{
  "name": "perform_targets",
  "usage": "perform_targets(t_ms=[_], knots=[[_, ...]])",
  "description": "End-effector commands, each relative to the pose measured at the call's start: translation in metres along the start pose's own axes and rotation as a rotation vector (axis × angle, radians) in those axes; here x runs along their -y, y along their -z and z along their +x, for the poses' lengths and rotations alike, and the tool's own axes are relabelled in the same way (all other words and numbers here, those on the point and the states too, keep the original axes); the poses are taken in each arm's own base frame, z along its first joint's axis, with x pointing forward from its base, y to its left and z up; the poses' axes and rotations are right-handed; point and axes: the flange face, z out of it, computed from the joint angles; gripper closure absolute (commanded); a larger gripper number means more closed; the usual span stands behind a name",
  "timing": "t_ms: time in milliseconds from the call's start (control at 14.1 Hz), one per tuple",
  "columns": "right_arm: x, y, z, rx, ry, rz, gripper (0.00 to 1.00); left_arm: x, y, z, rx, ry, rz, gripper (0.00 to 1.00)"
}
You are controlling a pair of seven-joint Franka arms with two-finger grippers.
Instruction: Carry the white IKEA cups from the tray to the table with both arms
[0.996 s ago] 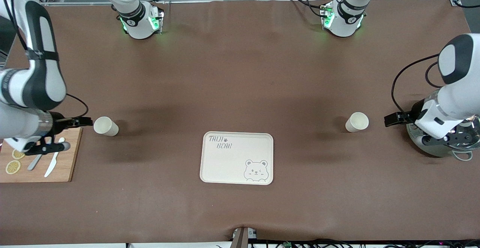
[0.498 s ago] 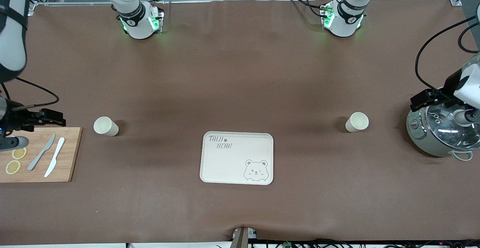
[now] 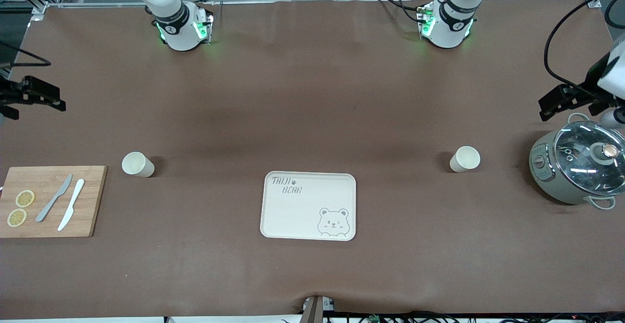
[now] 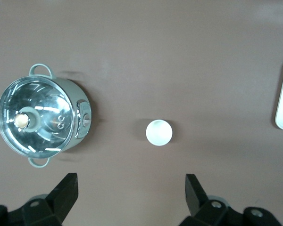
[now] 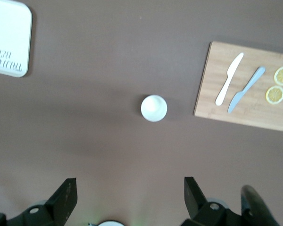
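White IKEA cups are seen upright on the brown desk (image 3: 312, 93), one (image 3: 138, 164) toward the right arm's end beside a wooden cutting board (image 3: 88, 201), the other (image 3: 465, 159) toward the left arm's end near a lidded pot (image 3: 547, 176), with the bear-printed tray (image 3: 293, 215) between them and slightly nearer the front camera. The right end effector (image 3: 41, 97) is held released above the desk's edge, well apart from its cup. The left end effector (image 3: 556, 104) is likewise released, raised just beside the pot, its cup untouched
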Motion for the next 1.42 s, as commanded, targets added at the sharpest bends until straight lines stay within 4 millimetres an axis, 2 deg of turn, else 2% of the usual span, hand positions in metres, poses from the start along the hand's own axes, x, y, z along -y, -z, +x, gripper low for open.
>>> perform_targets(t_ms=[0,284,427,711,853,924,1209,1351], knots=[[-0.001,-0.013,-0.029,0.018,-0.045,-0.003,0.00,-0.009,0.020,-0.018,-0.010,-0.022,-0.011,0.00],[-0.027,-0.009,-0.041,0.009,-0.149,0.028,0.00,0.000,0.032,-0.034,-0.009,-0.018,-0.077,0.00],[-0.026,-0.014,-0.043,0.015,-0.180,0.032,0.00,0.010,0.038,-0.037,-0.022,-0.002,-0.085,0.00],[-0.025,-0.009,-0.039,-0.024,-0.171,0.024,0.00,0.008,0.034,-0.032,-0.023,-0.001,-0.087,0.00],[-0.010,0.002,-0.046,-0.043,-0.143,0.019,0.00,0.005,0.030,-0.030,-0.017,-0.006,-0.086,0.00],[-0.005,-0.004,-0.048,-0.039,-0.134,0.019,0.00,0.005,0.030,-0.030,-0.017,-0.005,-0.086,0.00],[-0.006,-0.013,-0.052,-0.041,-0.134,-0.026,0.00,0.005,0.033,-0.032,-0.017,-0.001,-0.086,0.00],[-0.019,-0.008,-0.050,-0.064,-0.160,-0.045,0.00,0.006,0.035,-0.035,-0.011,0.000,-0.085,0.00]])
